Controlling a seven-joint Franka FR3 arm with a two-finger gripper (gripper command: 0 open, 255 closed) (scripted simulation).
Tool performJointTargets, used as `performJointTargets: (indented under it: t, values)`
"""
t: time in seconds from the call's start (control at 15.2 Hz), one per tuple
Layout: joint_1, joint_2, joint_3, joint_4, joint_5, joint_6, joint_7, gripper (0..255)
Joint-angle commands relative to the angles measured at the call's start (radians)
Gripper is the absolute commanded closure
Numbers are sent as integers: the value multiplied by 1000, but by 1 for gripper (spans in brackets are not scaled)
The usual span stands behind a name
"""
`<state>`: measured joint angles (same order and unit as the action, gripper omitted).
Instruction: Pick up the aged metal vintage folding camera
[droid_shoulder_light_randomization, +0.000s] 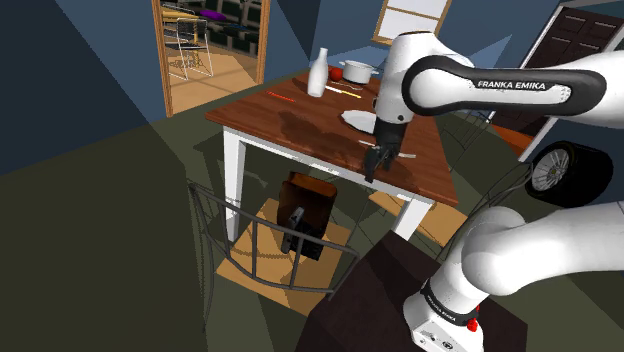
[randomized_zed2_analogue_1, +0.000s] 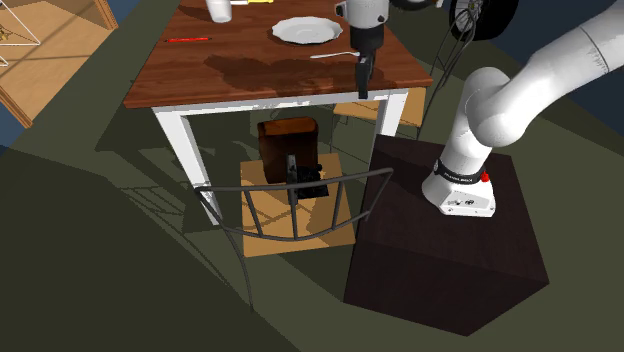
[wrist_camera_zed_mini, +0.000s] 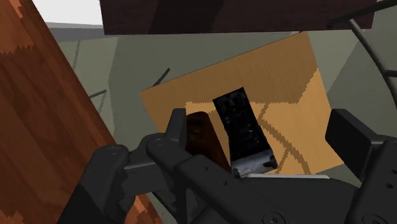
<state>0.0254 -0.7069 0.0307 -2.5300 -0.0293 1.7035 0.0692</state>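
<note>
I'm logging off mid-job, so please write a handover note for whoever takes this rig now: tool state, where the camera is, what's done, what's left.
The tool is open and holds nothing. It hangs beside the table edge.
The camera stands on the chair seat below the tool, untouched. In the wrist view it sits between the open fingers.
Done: approach from above.
Left: lower, close on the camera, lift.

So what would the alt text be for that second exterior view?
A white arm on a dark box hangs its black claw at a wooden table's near edge. Below, a brown-and-black camera sits on a wire chair's seat.
</note>
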Motion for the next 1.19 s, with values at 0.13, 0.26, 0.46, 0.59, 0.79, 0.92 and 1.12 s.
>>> performJointTargets:
  t: [0.13, 0.26, 0.46, 0.59, 0.79, 0.92, 1.12]
  values:
    - [3, 97, -11, -65, -14, 164, -35, 0]
    - [6, 155, -14, -88, -19, 243, -49, 0]
    - [10, 253, -17, -110, -28, 362, -67, 0]
    - [12, 326, -18, -116, -34, 441, -79, 0]
    - [14, 444, -19, -114, -44, 556, -95, 0]
    - [15, 528, -18, -105, -52, 630, -103, 0]
    - [16, 659, -17, -79, -67, 733, -114, 0]
